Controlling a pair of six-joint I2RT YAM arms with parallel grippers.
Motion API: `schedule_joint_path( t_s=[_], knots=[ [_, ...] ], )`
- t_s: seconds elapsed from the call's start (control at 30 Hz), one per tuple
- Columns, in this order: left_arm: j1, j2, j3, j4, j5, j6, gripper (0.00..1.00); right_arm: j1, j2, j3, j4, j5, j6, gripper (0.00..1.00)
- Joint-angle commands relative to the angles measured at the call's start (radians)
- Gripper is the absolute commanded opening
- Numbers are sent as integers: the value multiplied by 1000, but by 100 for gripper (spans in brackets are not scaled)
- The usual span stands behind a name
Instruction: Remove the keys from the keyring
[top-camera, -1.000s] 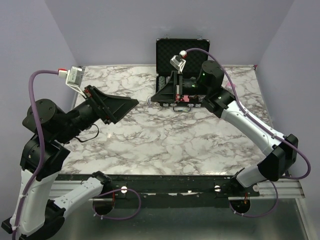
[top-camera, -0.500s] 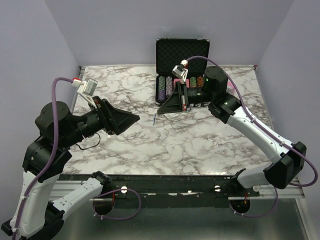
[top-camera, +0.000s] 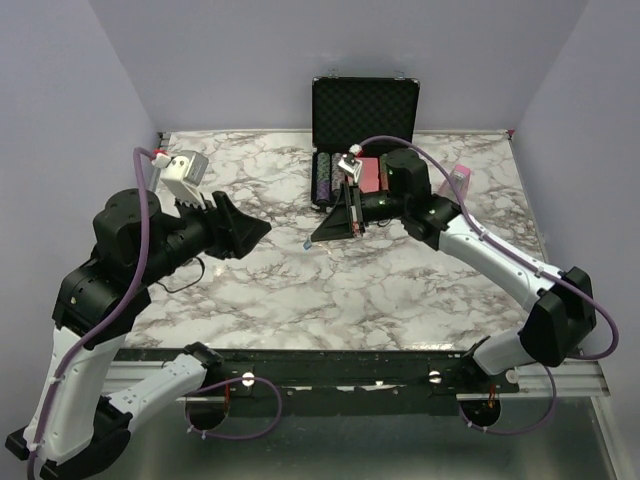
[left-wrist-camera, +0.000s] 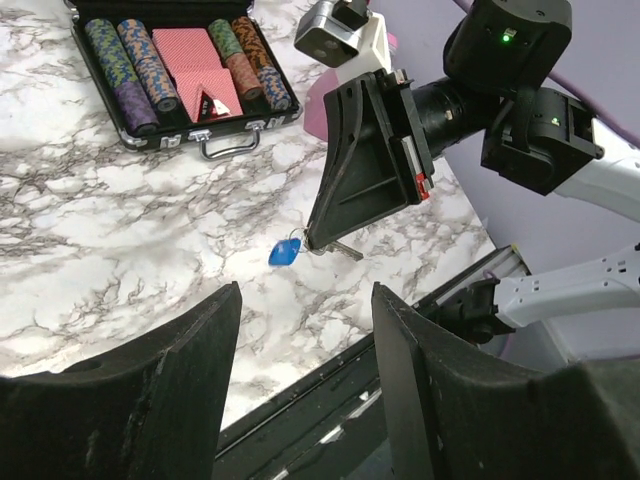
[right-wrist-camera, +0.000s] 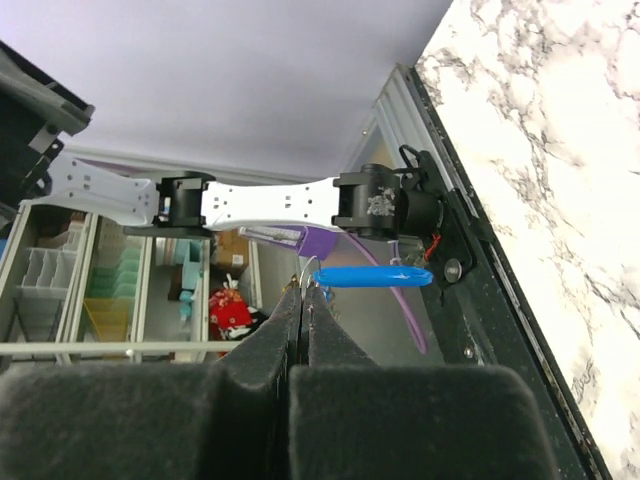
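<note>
My right gripper (top-camera: 316, 239) is shut on the thin silvery keyring (right-wrist-camera: 304, 270) and holds it above the middle of the marble table. A blue oval tag (right-wrist-camera: 372, 276) hangs from the ring beside the fingertips; it also shows in the top view (top-camera: 308, 244) and the left wrist view (left-wrist-camera: 284, 251), with a small metal piece (left-wrist-camera: 346, 251) next to it. My left gripper (top-camera: 263, 230) is open and empty. It points at the right gripper's tip from the left, a short gap away, and shows in its own view (left-wrist-camera: 306, 300).
An open black chip case (top-camera: 363, 103) with poker chips and red cards stands at the back centre, also in the left wrist view (left-wrist-camera: 255, 124). A pink wedge-shaped object (top-camera: 461, 175) lies right of the case. The table's front rail (top-camera: 330, 362) runs along the near edge.
My right gripper has moved down with the keyring. My left gripper has moved down and turned.
</note>
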Motion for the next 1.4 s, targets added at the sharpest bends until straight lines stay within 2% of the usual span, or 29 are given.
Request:
schedule_joint_path(
  t_s=[0.0,0.13,0.27,0.37,0.47,0.63,0.7,0.83,1.1,1.17,1.3,1.37],
  knots=[
    [0,17,43,-35,-37,2,63,-2,-81,-47,2,95,13,1],
    [-2,22,28,-35,-20,-5,63,-4,-139,-155,108,111,82,1],
    [-2,13,0,-27,-11,-8,63,-2,-199,-141,-8,226,47,1],
    [0,14,-13,-11,7,-17,63,-2,-248,-192,-27,307,88,1],
    [0,24,-6,-12,26,-1,63,-2,-313,-255,47,341,132,1],
    [11,69,54,-60,39,58,63,-5,-397,-389,261,364,237,1],
    [15,89,89,-73,52,79,63,-24,-379,-431,358,326,291,1],
    [28,114,138,-90,59,104,63,-22,-302,-362,380,263,254,1],
    [90,215,289,-162,246,180,62,-24,-216,-98,156,116,55,1],
    [100,228,296,-144,292,174,59,-22,-235,-101,223,68,76,1],
    [104,254,306,-49,502,134,58,-22,-232,-137,479,-90,210,1],
    [104,263,306,-3,594,110,56,-22,-227,-138,525,-140,239,1]
  ],
)
